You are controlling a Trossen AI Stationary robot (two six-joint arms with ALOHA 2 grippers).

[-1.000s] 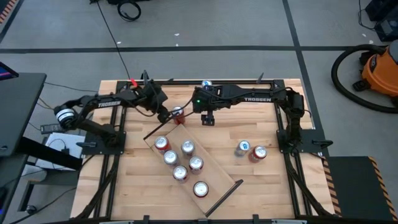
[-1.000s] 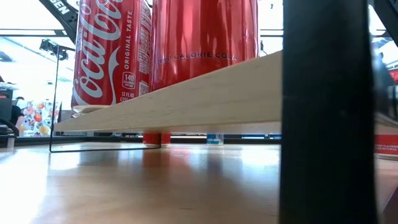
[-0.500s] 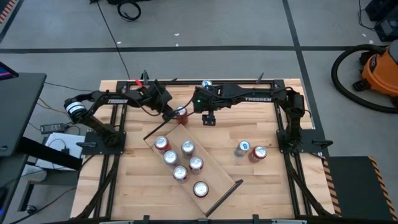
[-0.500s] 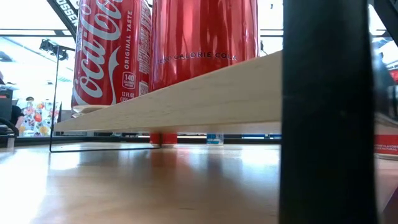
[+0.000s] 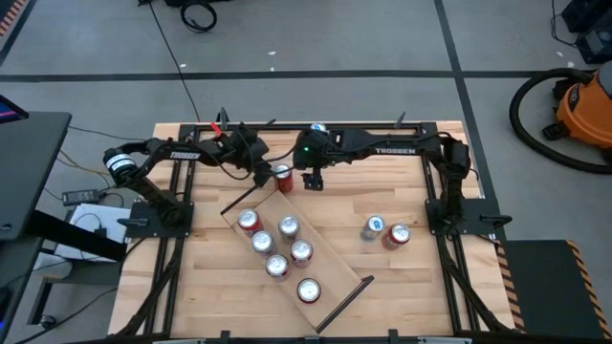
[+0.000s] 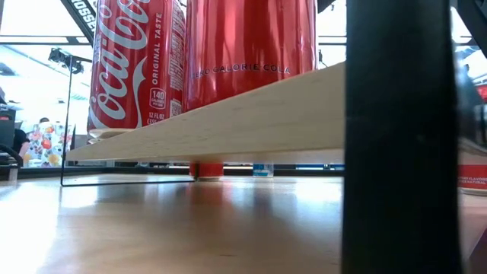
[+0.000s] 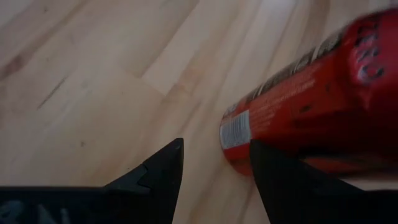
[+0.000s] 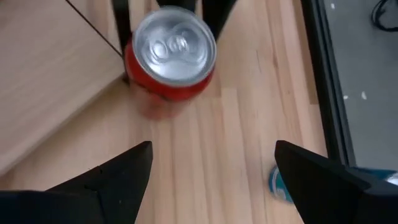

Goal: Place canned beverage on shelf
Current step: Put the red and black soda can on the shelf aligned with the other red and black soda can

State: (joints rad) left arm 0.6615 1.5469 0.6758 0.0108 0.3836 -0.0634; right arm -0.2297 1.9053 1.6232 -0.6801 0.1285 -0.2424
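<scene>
Left gripper (image 5: 265, 175) is against the side of a red can (image 5: 283, 177) just off the shelf's (image 5: 335, 284) far end, nudging it along the table; next: bring the open right gripper to the can.

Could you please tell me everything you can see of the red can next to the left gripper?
The red can has a silver top with a pull tab and a white label panel with a barcode low on its side. It looks like aluminium. It stands upright on the wooden table, just beyond the far end of the shelf. The left gripper is at its side, fingers about half open; they push against it. The open right gripper hangs near it, apart.
</scene>
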